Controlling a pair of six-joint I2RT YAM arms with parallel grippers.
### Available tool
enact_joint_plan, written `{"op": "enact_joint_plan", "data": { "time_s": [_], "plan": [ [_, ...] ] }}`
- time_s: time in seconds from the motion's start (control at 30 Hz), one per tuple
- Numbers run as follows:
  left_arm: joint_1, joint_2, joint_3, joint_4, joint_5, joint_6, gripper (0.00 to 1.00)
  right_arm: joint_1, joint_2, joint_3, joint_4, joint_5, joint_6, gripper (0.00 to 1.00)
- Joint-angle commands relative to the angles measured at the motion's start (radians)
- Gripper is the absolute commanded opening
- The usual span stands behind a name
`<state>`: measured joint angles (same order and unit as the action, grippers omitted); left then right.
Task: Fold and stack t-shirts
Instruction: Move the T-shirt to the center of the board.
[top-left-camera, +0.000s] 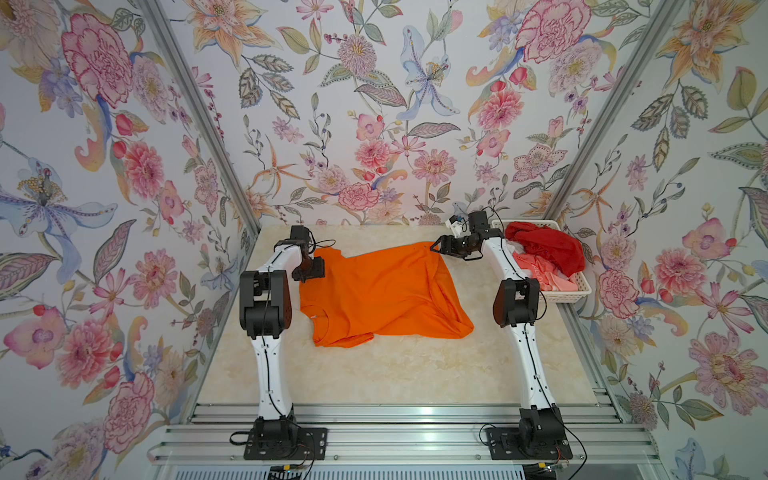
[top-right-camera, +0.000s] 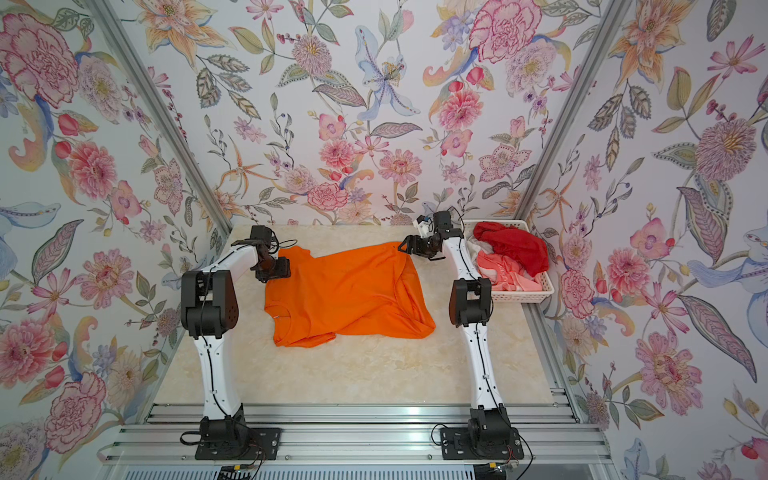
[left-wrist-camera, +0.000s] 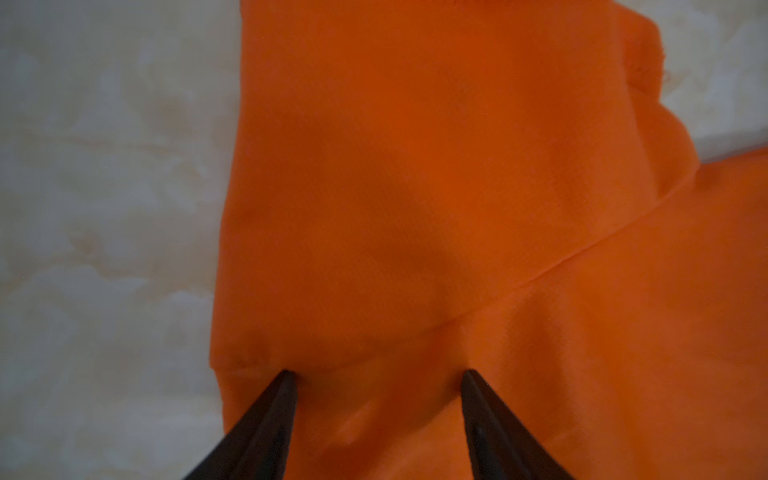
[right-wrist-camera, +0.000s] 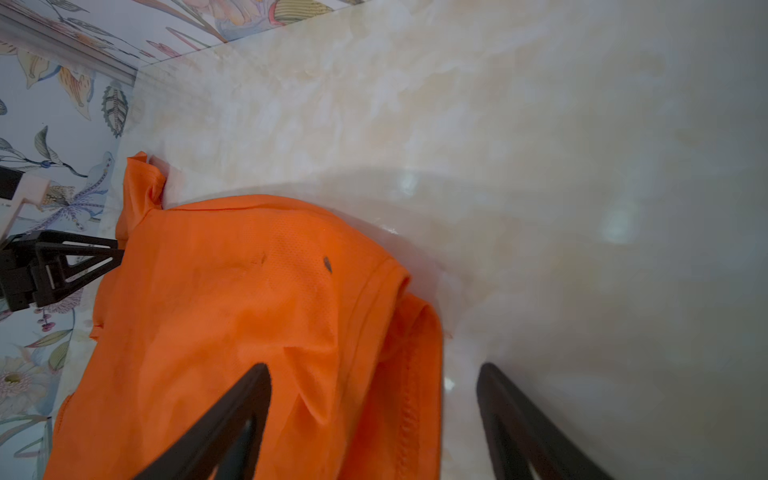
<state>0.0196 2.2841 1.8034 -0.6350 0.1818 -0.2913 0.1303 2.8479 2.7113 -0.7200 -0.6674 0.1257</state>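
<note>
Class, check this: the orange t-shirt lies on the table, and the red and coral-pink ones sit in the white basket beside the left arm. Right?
Wrong arm: both top views show the white basket beside the right arm. The orange t-shirt does lie on the table, and the red t-shirt and coral-pink t-shirt do sit in that basket.

surface: beige marble-look tabletop (top-left-camera: 395, 374), pale cream veining, seen in both top views
middle of the surface: orange t-shirt (top-left-camera: 382, 291), lying sideways and mostly flat, collar toward the left arm's side, hem toward the right arm's side
shirt state: hem end wrinkled, partly doubled over itself
shirt detail: small white neck label (top-left-camera: 312, 316) at the collar
far right corner: white slotted plastic basket (top-left-camera: 569, 296), beside the wall, apart from the orange t-shirt
</note>
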Motion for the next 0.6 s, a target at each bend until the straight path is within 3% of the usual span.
{"op": "enact_joint_plan", "data": {
  "time_s": [0.0, 0.17, 0.23, 0.3, 0.4, 0.43, 0.57],
  "plan": [
    [0.002, 0.023, 0.024, -0.013, 0.057, 0.01, 0.65, 0.024, 0.064, 0.011, 0.047, 0.002, 0.075, 0.81],
    [-0.019, 0.034, 0.021, -0.013, 0.085, 0.017, 0.64, 0.053, 0.086, 0.013, 0.146, -0.003, 0.149, 0.77],
    [-0.036, 0.046, 0.015, -0.014, 0.101, 0.019, 0.63, 0.069, 0.092, 0.013, 0.17, -0.002, 0.168, 0.7],
    [-0.062, 0.054, 0.0, -0.017, 0.081, 0.03, 0.62, 0.081, 0.093, 0.018, 0.162, -0.005, 0.175, 0.48],
    [-0.089, 0.046, -0.042, -0.017, 0.045, 0.032, 0.57, 0.089, 0.091, 0.016, 0.094, 0.031, 0.144, 0.05],
    [-0.092, 0.04, -0.059, -0.018, 0.038, 0.028, 0.53, 0.088, 0.087, 0.012, 0.064, 0.045, 0.133, 0.0],
    [-0.106, -0.025, -0.168, -0.018, 0.009, 0.01, 0.25, 0.081, 0.038, -0.086, -0.028, 0.072, 0.074, 0.0]
  ]
}}
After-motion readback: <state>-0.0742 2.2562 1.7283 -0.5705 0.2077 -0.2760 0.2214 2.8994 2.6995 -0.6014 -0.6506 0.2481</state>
